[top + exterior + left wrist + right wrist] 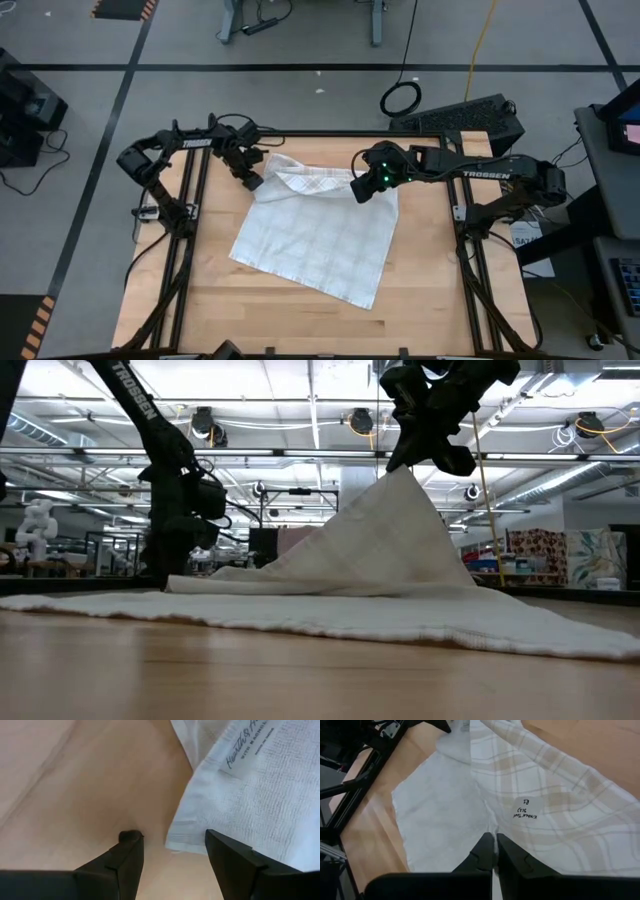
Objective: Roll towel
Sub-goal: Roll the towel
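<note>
The towel (320,235), white with faint plaid lines, lies spread on the wooden table, its far strip folded over. My right gripper (362,188) is shut on its far right part and holds it up as a peak (400,472). My left gripper (252,180) points down at the towel's far left corner (175,842), open. One finger (127,857) stands over bare wood and the other (232,857) over the cloth's edge. Whether they touch the cloth, I cannot tell. A printed label (245,740) shows near that corner. My right gripper pinches a raised bit of the towel's far right part (492,831) between its two shut fingers, coming from above and slanting down from the table's right. The cloth falls away from the fingers in two drawn slopes like a tent, and the rest lies on the table.
Black frame rails run along the table's left side (190,250) and right side (470,260). Bare wood (300,320) lies between the towel and the near edge. Beyond the far edge a black case (460,118) sits on the floor.
</note>
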